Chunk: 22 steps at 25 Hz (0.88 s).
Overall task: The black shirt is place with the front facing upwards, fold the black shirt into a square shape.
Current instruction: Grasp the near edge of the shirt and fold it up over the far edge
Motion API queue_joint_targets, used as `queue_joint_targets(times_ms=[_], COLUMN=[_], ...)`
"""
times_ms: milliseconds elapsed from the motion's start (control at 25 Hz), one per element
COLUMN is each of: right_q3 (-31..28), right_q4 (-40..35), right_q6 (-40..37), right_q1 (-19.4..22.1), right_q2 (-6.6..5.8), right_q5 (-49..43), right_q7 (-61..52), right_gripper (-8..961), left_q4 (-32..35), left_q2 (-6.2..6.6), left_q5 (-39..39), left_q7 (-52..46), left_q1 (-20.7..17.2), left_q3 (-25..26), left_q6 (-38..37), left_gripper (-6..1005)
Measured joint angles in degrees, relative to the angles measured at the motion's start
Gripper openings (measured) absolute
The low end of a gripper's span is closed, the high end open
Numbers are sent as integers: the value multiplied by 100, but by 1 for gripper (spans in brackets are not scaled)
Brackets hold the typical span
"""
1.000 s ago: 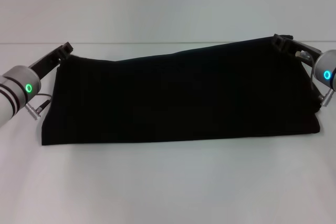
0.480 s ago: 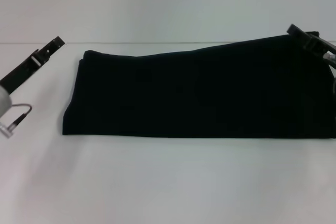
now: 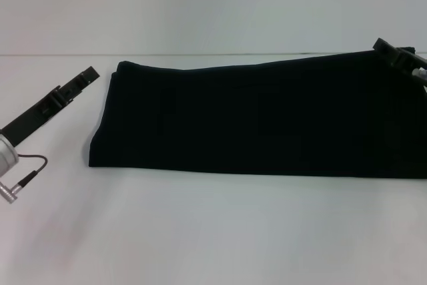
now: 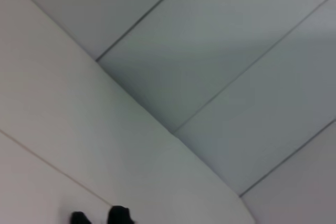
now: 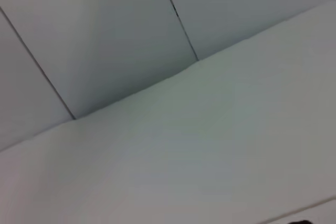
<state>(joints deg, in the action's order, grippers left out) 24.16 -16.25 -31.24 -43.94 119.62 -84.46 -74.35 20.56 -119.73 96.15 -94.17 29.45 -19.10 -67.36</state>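
Observation:
The black shirt [image 3: 260, 121] lies on the white table [image 3: 213, 231] folded into a long flat band; its right end runs out of the head view. No lettering shows. My left gripper [image 3: 90, 73] hovers just left of the shirt's far left corner, apart from the cloth, open with nothing in it. In the left wrist view its gripper [image 4: 100, 216] shows as two dark fingertips [image 4: 119, 214] with a gap between them. My right gripper [image 3: 395, 53] sits at the shirt's far right corner, shut on the cloth, whose edge rises toward it.
The table's far edge [image 3: 213, 55] meets a pale wall behind the shirt. Bare white tabletop stretches in front of the shirt and to its left. A thin cable [image 3: 30, 168] hangs from my left wrist.
My left gripper has let go of the far left corner and pulled away to the left. The shirt has slid to the right, drawn by my right gripper, and now lies flatter.

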Motion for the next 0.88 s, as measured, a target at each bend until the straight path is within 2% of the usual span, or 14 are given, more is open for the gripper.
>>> queue_joint_targets(times_ms=[280, 440, 680, 880], right_q3=[781, 839, 581, 542], right_q4=[8, 36, -60, -249], right_q6=[385, 549, -42, -917], right_q1=[51, 168, 474, 887], right_q2=[10, 27, 15, 29], right_q5=[-6, 15, 253, 631], right_q7=[-1, -21, -51, 25], right_gripper=[768, 766, 761, 758], left_q4=[1, 2, 1, 11], left_q2=[-44, -57, -71, -64], left_q5=[3, 3, 1, -8], left_q7=[-3, -5, 23, 4], left_q1=[-5, -45, -112, -151], left_q3=[-180, -221, -220, -267], left_q6=[-139, -229, -296, -470], left_gripper=[747, 747, 747, 747])
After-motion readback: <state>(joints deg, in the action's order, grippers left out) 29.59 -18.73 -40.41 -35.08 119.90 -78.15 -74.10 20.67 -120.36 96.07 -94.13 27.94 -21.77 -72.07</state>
